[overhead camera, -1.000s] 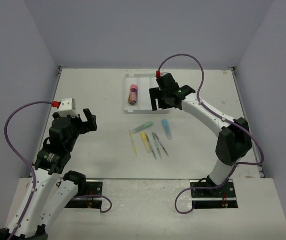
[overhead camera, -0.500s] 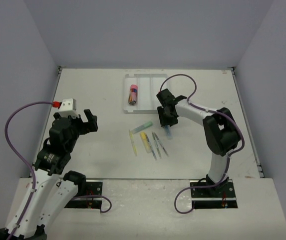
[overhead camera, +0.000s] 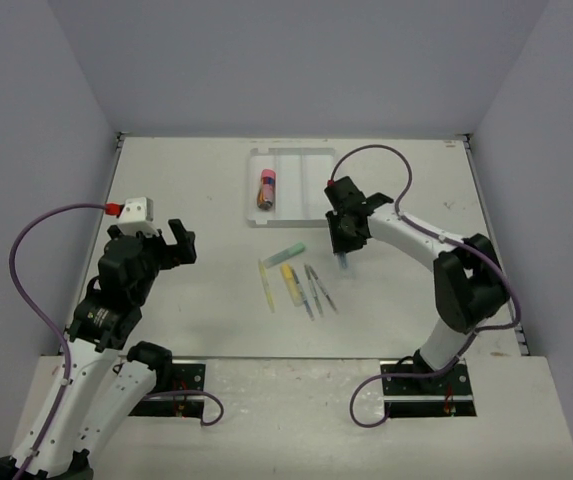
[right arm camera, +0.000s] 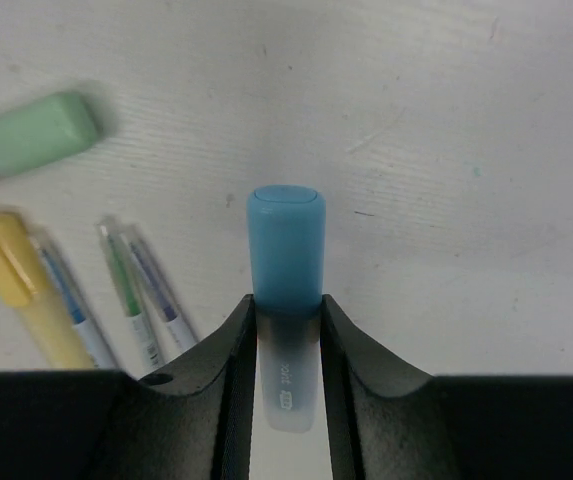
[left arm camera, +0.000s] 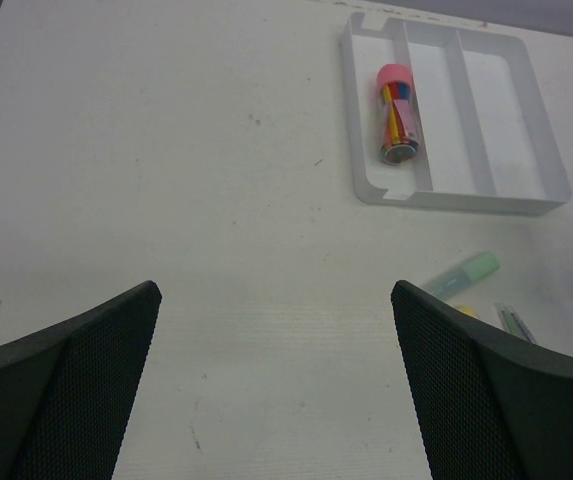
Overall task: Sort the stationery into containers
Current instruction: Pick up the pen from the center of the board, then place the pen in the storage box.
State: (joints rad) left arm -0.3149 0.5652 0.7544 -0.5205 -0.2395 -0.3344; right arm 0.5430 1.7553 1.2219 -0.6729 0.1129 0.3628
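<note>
Pale grey walls are enclosing the speckled white tabletop. The right hand is pinching the light blue marker beside the dark grey pens, near the tray; the left hand is hanging wide open.

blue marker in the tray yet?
No, the blue marker sits between the right gripper's fingers with bare table behind it, and the tray holds only the glue stick.

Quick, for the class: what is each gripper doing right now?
Left gripper: open, holding nothing.
Right gripper: closed on the light blue marker.
</note>
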